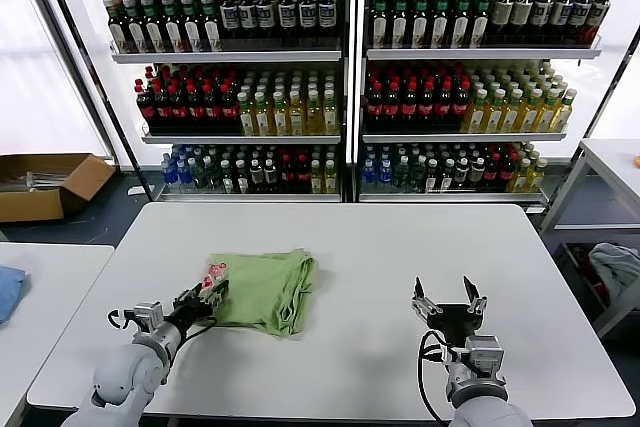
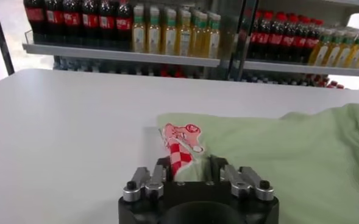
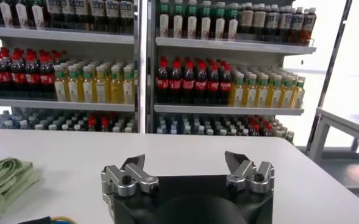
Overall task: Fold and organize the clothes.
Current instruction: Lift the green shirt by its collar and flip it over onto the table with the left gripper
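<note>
The left gripper [image 1: 205, 297] sits low over the near left part of the white table [image 1: 400, 247]. Its metal fingers [image 2: 156, 176] are closing on the near-left edge of the green shirt [image 1: 270, 289]. A little flap with a red-and-white print [image 2: 180, 143] sticks up right between the fingers. The gripper body is black and round, with silver knuckles and small bolts.

The shirt is soft and light green. It lies folded in a rough square, just past the left gripper and touching it. The top side is plain, with gentle wrinkles and a few loose layers along its right edge.

The right gripper [image 1: 448, 301] rests over the near right part of the table, well apart from the shirt. Its two dark fingers [image 3: 132, 163] are spread wide and hold nothing. From this gripper the shirt shows only as a green edge [image 3: 5, 179] far off to one side.

The table is smooth, flat and white with rounded corners. A second white table [image 1: 45, 297] stands beside it on the left, with a bit of blue cloth [image 1: 8, 289] on it.

Farther back are tall metal shelves [image 1: 345, 52] packed with rows of bottles [image 1: 420, 97] in dark, red, yellow and green. A brown cardboard box [image 1: 45, 185] sits on the floor far to the left.
</note>
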Robot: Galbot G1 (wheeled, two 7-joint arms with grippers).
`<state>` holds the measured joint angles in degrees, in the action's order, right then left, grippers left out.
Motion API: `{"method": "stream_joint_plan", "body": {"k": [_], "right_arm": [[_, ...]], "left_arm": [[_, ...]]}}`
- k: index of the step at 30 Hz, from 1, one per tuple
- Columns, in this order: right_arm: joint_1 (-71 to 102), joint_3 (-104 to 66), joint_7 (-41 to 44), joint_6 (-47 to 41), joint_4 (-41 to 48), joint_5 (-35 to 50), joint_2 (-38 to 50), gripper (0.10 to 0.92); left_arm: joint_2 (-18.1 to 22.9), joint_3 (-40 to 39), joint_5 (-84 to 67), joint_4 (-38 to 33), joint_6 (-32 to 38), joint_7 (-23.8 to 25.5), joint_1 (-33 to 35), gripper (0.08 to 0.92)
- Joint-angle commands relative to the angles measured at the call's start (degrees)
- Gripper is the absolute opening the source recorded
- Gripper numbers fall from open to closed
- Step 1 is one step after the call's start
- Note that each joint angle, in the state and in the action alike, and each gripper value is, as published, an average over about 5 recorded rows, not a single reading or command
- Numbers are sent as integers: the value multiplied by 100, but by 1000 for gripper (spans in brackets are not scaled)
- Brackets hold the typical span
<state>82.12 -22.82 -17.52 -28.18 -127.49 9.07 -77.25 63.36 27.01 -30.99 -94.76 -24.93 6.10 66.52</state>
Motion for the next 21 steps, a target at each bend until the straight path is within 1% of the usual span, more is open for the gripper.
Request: {"method": "stream_joint_plan", "body": {"k": [1,7,9,11,13,17,21], "right_arm": [[-39,-12,-10,7,28,-17,-2,823],[-125,-29,-30,16,74,-9,45,823],[-156,-21,-32,16,89,-4,64,823],[-191,-6,-33,12,104,3,84,823],[-225,5,-33,9,116,18,95,823],[-264,13,-26,20,136,71,97,823],[-275,33,-18,49,154,101,93,823]], "left_arm": [[53,7,20,34,73,8,-8,394],[8,234,71,46,123,-62,-76,221],[-106,417,15,59,157,-68,-99,165],[-328,682,-85,60,176,-65,-118,129],[-682,1030,-185,82,185,-34,-127,111],[-1525,1686,-302,324,234,76,-120,111],[-2337,2050,-363,655,306,204,-94,111]]}}
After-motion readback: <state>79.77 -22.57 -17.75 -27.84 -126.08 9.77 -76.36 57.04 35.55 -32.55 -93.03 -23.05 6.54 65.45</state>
